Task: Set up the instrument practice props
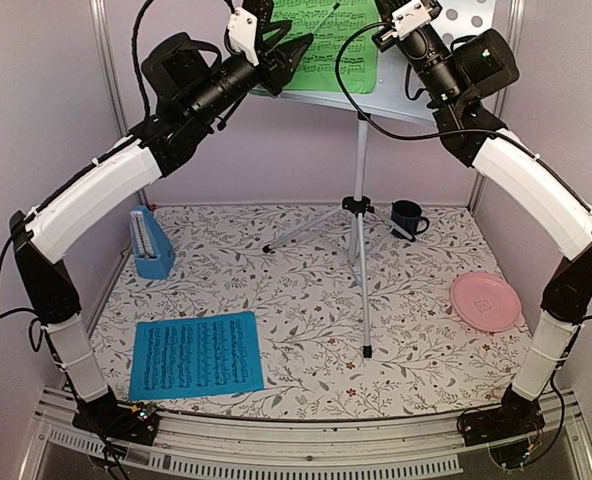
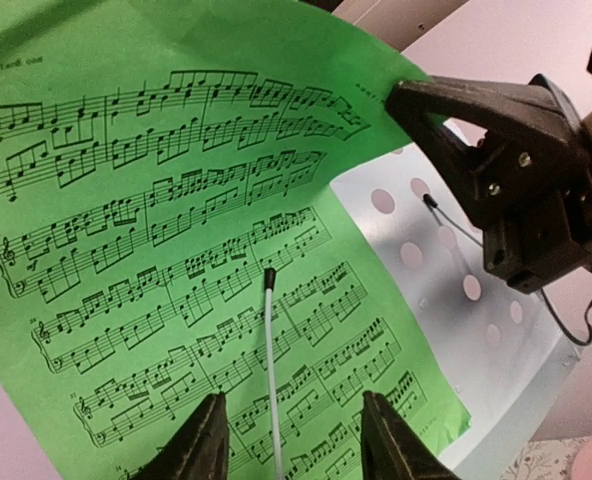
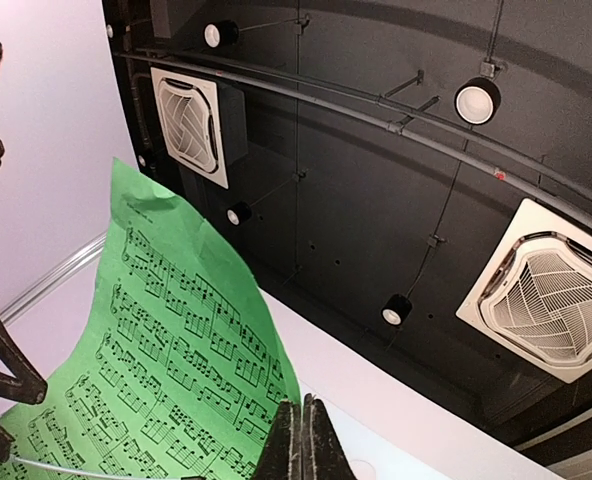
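The right gripper (image 3: 298,425) was clenched, apparently pinching the green sheet (image 2: 156,250) by its corner to steady it against the desk (image 2: 446,300). The left gripper (image 2: 294,410) stood released, straddling the wire (image 2: 271,340).

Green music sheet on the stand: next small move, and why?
Probably the right claw, shut on the top corner of the green sheet of printed music, should ease it back against the perforated grey-white desk: the sheet bows off it there, while the open left claw is at the wire retainer.
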`<state>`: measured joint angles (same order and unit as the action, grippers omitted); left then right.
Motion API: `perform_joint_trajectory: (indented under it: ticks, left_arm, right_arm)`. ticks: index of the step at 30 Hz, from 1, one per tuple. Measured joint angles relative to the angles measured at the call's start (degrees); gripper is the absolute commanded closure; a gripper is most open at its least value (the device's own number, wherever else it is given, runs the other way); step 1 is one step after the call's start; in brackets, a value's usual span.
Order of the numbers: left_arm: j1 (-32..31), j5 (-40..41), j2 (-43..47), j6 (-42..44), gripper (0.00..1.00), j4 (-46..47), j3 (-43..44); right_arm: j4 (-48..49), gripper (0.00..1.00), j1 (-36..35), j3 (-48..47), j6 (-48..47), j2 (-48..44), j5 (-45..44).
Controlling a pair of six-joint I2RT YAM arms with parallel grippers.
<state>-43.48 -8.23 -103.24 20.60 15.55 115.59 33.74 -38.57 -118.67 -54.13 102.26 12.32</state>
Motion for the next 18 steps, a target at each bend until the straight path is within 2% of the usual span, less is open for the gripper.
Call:
perform_joint_trajectory:
  ticks: [9, 15, 18]
  left_arm:
    - [-0.61, 3.96, -5.99, 3.85, 0.59, -3.06, 10.16]
    - [-0.61, 5.40, -7.13, 5.68, 0.62, -5.01, 10.93]
    - [-0.61, 5.75, -7.41, 6.51, 0.69, -5.57, 11.02]
  right_arm:
    - [3.98, 1.00, 0.00, -0.35, 1.29, 1.29, -2.19]
    - [5.25, 1.00, 0.00, -1.03, 1.68, 2.25, -3.08]
    - [5.35, 1.00, 0.00, -1.03, 1.75, 2.32, -3.23]
